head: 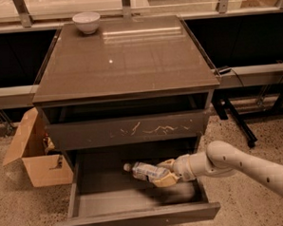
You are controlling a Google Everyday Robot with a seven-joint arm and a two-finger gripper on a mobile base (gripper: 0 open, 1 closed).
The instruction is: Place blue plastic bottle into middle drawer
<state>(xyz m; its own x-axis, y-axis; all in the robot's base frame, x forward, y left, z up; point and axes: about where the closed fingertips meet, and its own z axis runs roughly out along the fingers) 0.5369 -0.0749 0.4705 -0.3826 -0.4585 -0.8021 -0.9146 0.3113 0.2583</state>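
The blue plastic bottle [145, 171] is clear with a white cap and pale label. It lies sideways, cap to the left, over the inside of the open middle drawer [137, 218]. My gripper [164, 173] reaches in from the right on a white arm and is opening around the bottle's base end. The bottle is a little above the drawer's grey floor, casting a shadow on it. The drawer above it has pale scratches on its front [128, 131] and is closed.
A white bowl [86, 21] stands at the back left of the cabinet top [124, 58]. An open cardboard box [36, 153] sits on the floor left of the cabinet. A dark stand leg [237, 122] is on the right.
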